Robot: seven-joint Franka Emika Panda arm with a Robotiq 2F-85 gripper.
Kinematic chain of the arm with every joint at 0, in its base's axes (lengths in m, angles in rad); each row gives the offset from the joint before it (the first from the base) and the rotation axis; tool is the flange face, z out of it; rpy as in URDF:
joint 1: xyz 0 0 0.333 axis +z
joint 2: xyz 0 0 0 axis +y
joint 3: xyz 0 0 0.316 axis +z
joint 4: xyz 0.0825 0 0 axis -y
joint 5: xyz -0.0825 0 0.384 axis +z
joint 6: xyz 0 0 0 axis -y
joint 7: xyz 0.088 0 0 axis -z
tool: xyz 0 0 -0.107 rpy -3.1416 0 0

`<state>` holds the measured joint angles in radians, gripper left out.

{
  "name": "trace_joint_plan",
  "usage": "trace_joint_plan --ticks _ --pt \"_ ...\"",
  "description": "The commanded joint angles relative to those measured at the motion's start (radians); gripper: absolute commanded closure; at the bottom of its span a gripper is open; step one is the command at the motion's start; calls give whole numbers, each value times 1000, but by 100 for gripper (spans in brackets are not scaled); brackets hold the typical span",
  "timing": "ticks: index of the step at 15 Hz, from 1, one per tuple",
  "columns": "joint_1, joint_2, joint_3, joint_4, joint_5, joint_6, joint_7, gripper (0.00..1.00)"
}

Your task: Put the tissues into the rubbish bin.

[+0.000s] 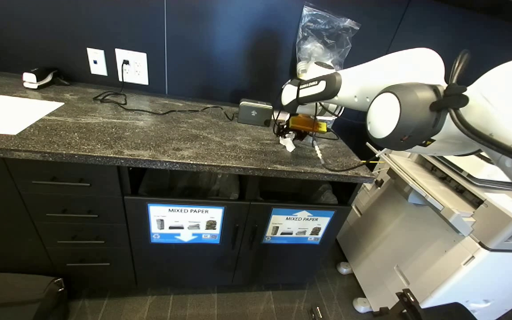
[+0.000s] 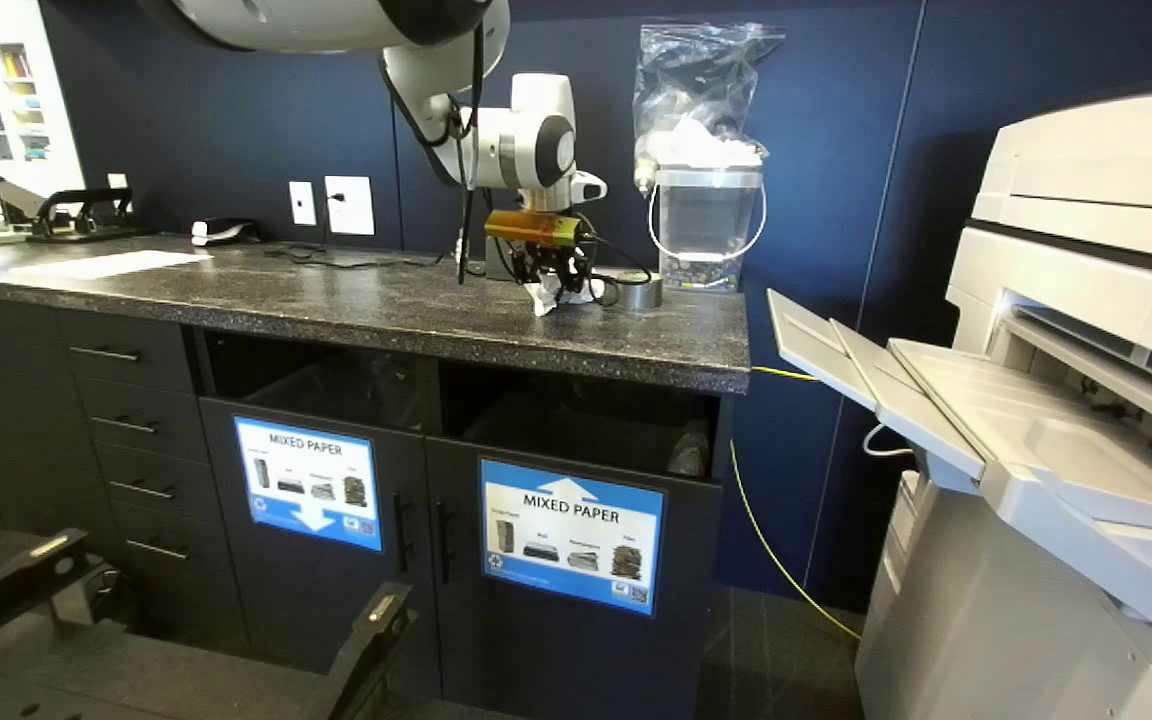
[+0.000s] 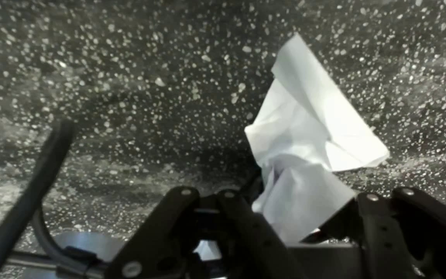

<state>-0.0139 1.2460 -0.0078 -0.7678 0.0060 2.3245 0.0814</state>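
Low over the counter (image 2: pixel 356 295) goes the pincer (image 2: pixel 558 284), and it's pinching a crumpled white tissue (image 3: pixel 308 147)! The wad is bunched in the grip at one end and flares loose at the other, right down near the surface; by my reckoning this is the grab, with the whole carry to come.

So what could spoil it? The grip, for starters: thin, floppy paper and only part of it caught, so a sharp lift might let it slip or tear. There's a white scrap (image 3: pixel 207 250) deeper in the pincer too; same tissue or another, I can't tell, and a separate piece could drop away. Watch the cable (image 3: pixel 27 197) alongside: swing low and it may hook that roll of tape (image 2: pixel 642 294) just beside.

Then the big one, the drop! The sign (image 2: pixel 571 530) reads mixed paper, so I take the bin slot (image 2: pixel 576 415) above it as the likely target, with a second slot (image 2: pixel 316 375) next door. That overhanging edge is the trap: come down too tight and the pincer or the loose flap could catch on it. Let go too far out and light paper may flutter to the floor (image 1: pixel 220 306). Even with good aim, the tissue could cling when the pincer spreads.
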Motion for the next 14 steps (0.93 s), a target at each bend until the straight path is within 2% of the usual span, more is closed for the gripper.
trace_joint_plan --ticks 1,6,10,14 --pt "9 20 -10 42 -17 -62 -39 88" --pt "15 -43 -11 -36 -61 -155 -133 84" --pt "18 -107 -13 -128 -87 -198 -196 85" --pt "11 -225 -8 -322 -103 -207 -258 84"
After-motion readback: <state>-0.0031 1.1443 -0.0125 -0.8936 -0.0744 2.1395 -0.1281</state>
